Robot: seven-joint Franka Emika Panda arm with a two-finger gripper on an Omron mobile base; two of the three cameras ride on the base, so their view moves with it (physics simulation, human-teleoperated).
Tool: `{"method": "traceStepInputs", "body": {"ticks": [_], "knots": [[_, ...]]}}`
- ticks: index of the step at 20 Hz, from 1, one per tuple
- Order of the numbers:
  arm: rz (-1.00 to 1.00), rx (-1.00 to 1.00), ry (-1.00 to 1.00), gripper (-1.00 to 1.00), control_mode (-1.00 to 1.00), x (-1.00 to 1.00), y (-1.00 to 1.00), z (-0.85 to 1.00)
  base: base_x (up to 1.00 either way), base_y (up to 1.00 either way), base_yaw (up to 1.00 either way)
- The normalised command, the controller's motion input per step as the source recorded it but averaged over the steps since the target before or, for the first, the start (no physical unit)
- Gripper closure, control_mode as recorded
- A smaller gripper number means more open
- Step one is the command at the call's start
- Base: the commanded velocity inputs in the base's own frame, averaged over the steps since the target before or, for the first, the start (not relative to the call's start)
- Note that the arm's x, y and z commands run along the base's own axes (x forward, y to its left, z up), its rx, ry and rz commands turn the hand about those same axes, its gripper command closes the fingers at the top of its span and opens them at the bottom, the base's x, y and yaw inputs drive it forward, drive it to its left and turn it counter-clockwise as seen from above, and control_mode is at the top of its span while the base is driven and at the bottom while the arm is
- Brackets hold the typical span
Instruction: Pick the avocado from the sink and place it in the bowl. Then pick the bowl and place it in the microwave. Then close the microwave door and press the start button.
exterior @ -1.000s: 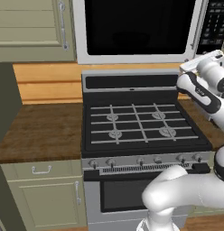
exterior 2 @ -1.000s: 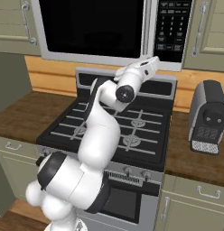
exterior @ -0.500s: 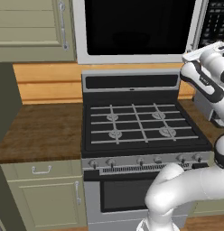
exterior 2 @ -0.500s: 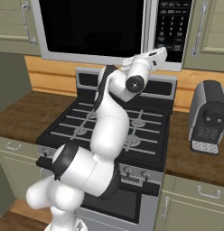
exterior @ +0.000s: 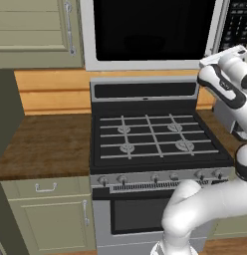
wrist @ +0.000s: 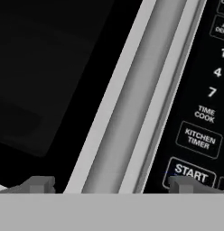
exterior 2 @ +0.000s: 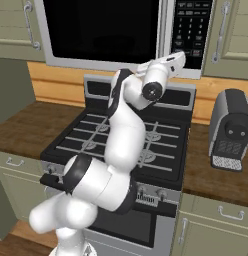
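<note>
START button [wrist: 190, 173] | rigid flat keypad key, low on the microwave [exterior: 150, 35] panel right of the door handle [wrist: 141, 99]; judged to need a firm fingertip push (no grasp) | gripper [wrist: 109, 185] spread wide, nothing held | right fingertip [wrist: 181, 184] seen just below the key, left one before the door window [wrist: 50, 67]

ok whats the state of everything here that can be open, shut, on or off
microwave door: shut, flush with the frame, window dark
gripper: open, holding nothing, one fingertip just below the START button
stove: burners show no flame, oven door shut
upper cabinet door: shut
drawer: shut
</note>
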Motion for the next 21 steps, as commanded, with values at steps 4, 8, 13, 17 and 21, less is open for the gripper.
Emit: {"method": "traceStepInputs", "body": {"ticks": [4, 8, 13, 17, 21], "knots": [[0.14, 0.08, -0.04, -1.0, -1.0, 0.38, -0.13, 0.0, 0.0, 0.0, 0.0], [0.2, 0.09, -0.14, -1.0, -1.0, 0.08, -0.39, 0.01, 0.0, 0.0, 0.0], [0.19, 0.07, -0.14, -1.0, -1.0, 0.0, -0.45, 0.0, 0.0, 0.0, 0.0], [0.17, 0.04, -0.13, -1.0, -1.0, 0.0, -0.18, 0.0, 0.0, 0.0, 0.0], [0.15, 0.0, -0.18, -1.0, -1.0, -0.71, 0.36, 0.08, 0.0, 0.0, 0.0]]}}
